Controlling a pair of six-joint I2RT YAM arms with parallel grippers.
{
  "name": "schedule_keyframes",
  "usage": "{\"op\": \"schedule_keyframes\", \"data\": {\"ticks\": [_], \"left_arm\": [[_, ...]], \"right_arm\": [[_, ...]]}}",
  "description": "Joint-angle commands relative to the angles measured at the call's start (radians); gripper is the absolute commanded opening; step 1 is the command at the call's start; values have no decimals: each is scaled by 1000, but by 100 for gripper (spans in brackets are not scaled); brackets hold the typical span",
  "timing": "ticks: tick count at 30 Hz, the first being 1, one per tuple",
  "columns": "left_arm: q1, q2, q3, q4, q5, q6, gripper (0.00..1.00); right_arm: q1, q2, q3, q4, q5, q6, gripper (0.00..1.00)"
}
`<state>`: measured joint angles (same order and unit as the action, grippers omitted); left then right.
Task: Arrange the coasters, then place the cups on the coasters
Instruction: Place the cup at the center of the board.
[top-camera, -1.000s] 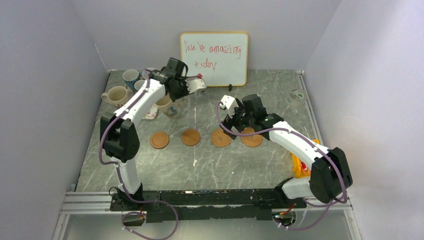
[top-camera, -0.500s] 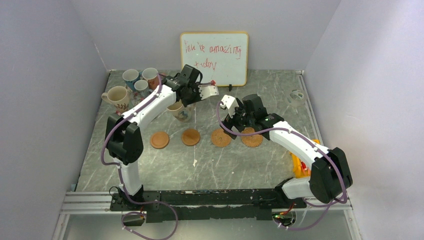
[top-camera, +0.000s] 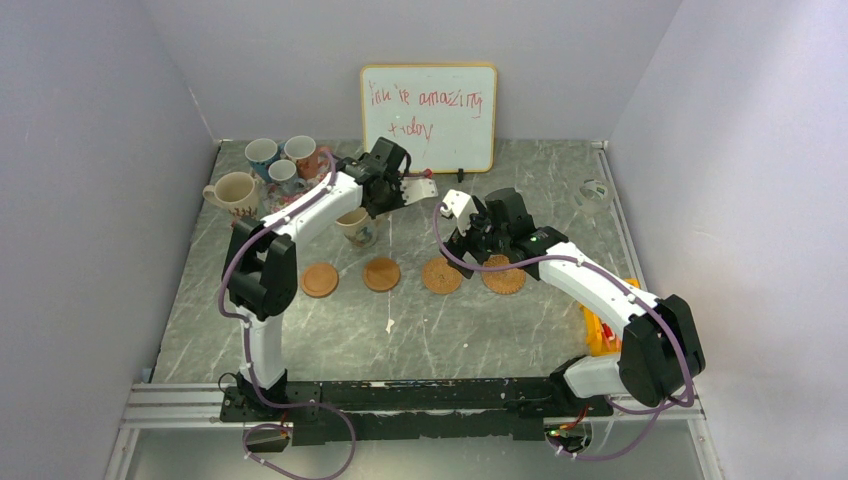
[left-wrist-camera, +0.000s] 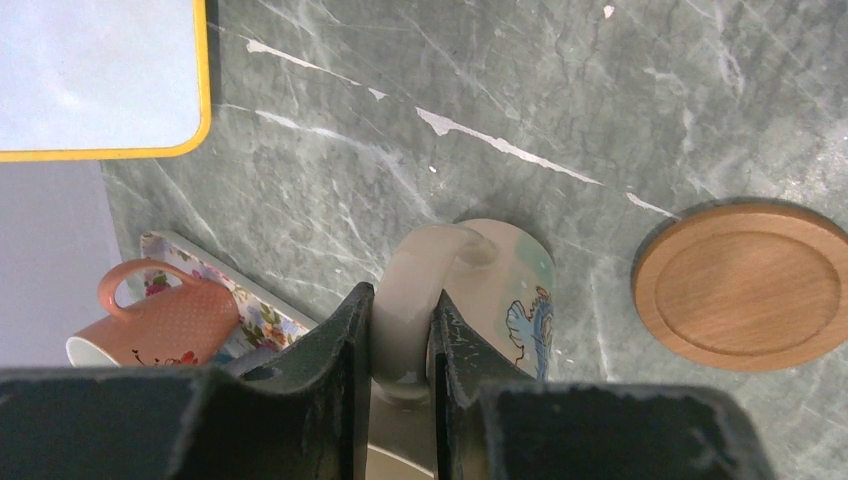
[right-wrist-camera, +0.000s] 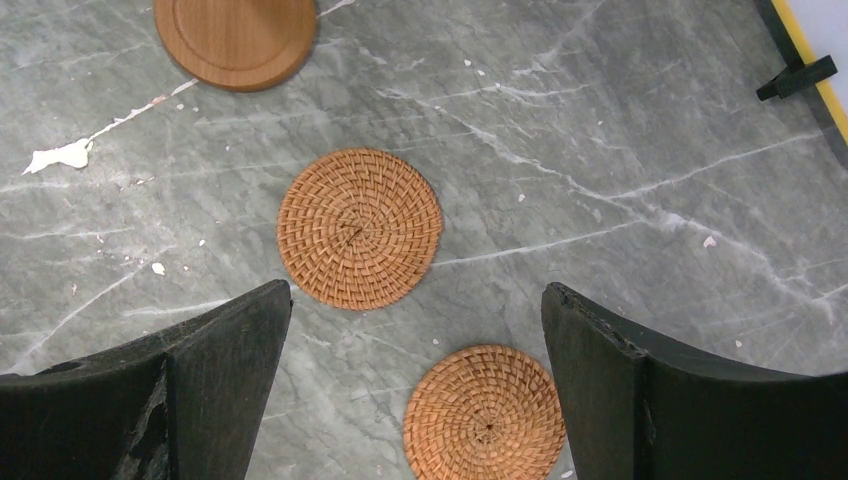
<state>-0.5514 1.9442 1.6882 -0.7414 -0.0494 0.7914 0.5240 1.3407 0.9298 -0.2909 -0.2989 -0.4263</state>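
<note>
The left end effector (left-wrist-camera: 400, 305) pinches the cream printed mug (left-wrist-camera: 512, 290) by its handle, which next must go onto the bare table behind the coasters; the right end effector (right-wrist-camera: 415, 292) is wide open.

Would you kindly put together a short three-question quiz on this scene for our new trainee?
1. True or false: the right hand is shut.
2. The left hand grips the cream mug by its: A) rim, B) handle, C) base.
3. How many coasters lie in the row seen from above?

Key: 1. False, it stands open. 2. B, the handle. 3. Four.
</note>
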Motion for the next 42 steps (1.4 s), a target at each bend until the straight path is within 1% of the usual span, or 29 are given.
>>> {"op": "schedule_keyframes", "data": {"ticks": [1,5,8,11,13,16,20,23,27,28,30,31,35,39,42], "left_arm": [[-5,-4,41,39,-44,4,5],[-5,-2,47,36,-43,4,5],[-5,-5,52,36,-42,5,10],[-5,-9,57,31,-33,3,21],[-4,-12,57,33,-29,3,31],[-5,-19,53,39,-29,2,43],[-5,-21,53,45,-31,0,55],[-5,-29,56,52,-23,-9,62],[-3,-78,54,75,-5,-28,76],[-1,-99,43,93,-4,-33,80],[4,-145,16,139,-4,-45,93],[11,-171,1,161,-4,-53,97],[83,-277,-41,240,39,-112,98],[228,-368,-83,294,75,-184,98],[317,-395,-115,277,67,-194,98]], "right_arm": [[-4,-28,-2,21,-24,-5,100],[-3,-26,-2,19,-24,-6,100],[-4,-26,-2,20,-25,-5,100],[-3,-25,-2,20,-25,-5,100],[-4,-24,-2,20,-25,-6,100],[-4,-25,-2,20,-26,-6,100],[-4,-23,-1,20,-27,-5,100],[-3,-20,-2,19,-27,-3,100],[-3,-21,-2,19,-28,-4,100],[-4,-23,-2,20,-28,-4,100],[-3,-21,-2,19,-30,-5,100],[-3,-21,-2,19,-31,-5,100],[-4,-23,-3,18,-36,-5,100],[-4,-28,-3,17,-41,-5,100],[-4,-31,-2,17,-44,-5,100]]}}
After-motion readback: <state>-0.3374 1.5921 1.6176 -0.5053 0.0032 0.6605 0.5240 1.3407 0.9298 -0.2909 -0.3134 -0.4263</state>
